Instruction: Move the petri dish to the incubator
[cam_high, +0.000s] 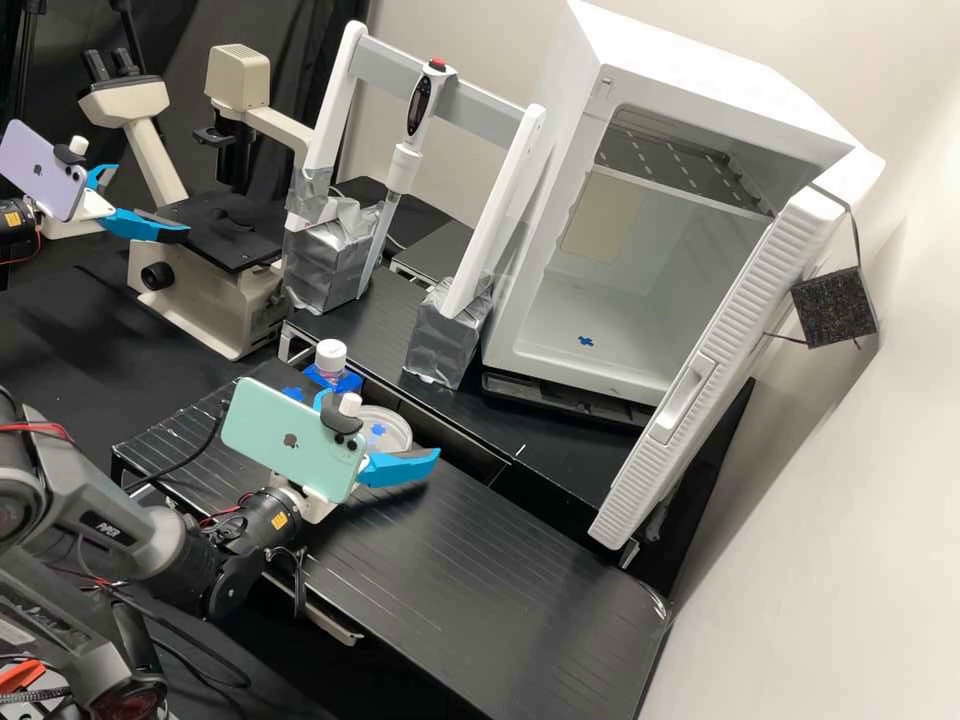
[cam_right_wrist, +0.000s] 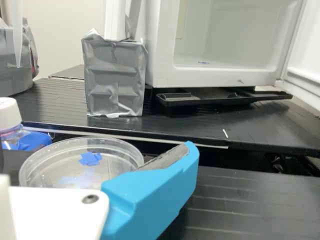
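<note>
The incubator has its door open, but the carrying looks all left to do: pinch, lift, set inside. The dish sits on the low black platform, near the capped bottle (a snug corner, I'd judge). The gripper is low and nearly flat, its blue fingers spread at the dish; contact, I cannot tell.

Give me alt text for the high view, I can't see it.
A robot arm is close to a clear petri dish on a black bench; behind stand an open white incubator, a racked pipette and a microscope.
</note>
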